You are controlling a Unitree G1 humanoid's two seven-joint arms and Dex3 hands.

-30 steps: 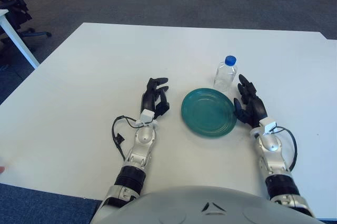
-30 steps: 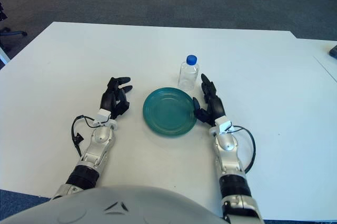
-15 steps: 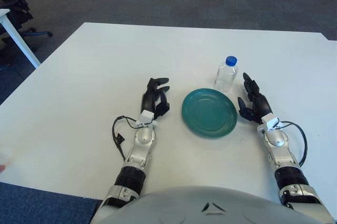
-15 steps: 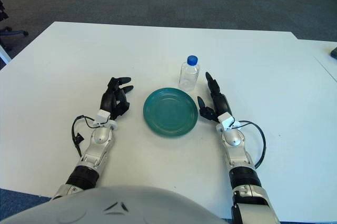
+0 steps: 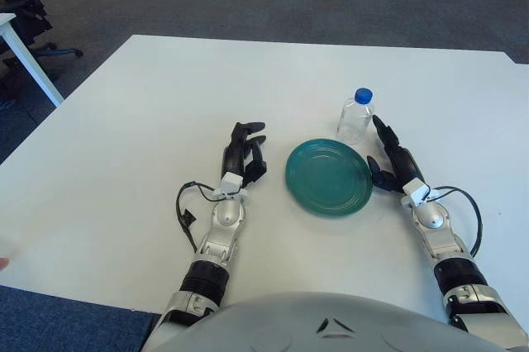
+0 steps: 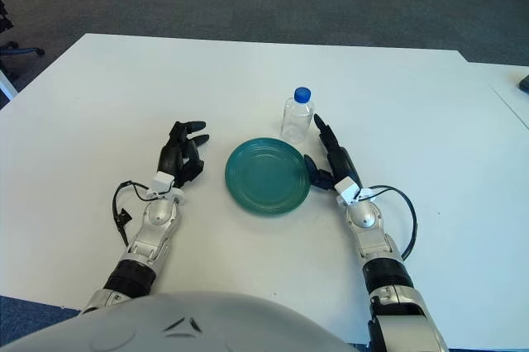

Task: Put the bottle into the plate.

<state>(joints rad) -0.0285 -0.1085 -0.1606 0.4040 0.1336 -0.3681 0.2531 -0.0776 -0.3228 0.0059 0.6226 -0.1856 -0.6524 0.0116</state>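
Observation:
A small clear bottle (image 5: 355, 118) with a blue cap stands upright on the white table, just beyond the far right rim of a round teal plate (image 5: 328, 177). My right hand (image 5: 389, 157) is to the right of the plate and just this side of the bottle, fingers spread and holding nothing; its fingertips reach close to the bottle's base without a grip on it. My left hand (image 5: 245, 151) shows to the left of the plate, fingers loosely curled and holding nothing.
The white table (image 5: 149, 104) stretches wide on all sides. A second white table's edge (image 6: 512, 96) shows at the far right. A chair base (image 5: 37, 46) and a table leg stand on the carpet at the far left.
My right hand first drew right and away from the plate, then shifted back left and forward toward the bottle. The left hand, bottle and plate have not moved.

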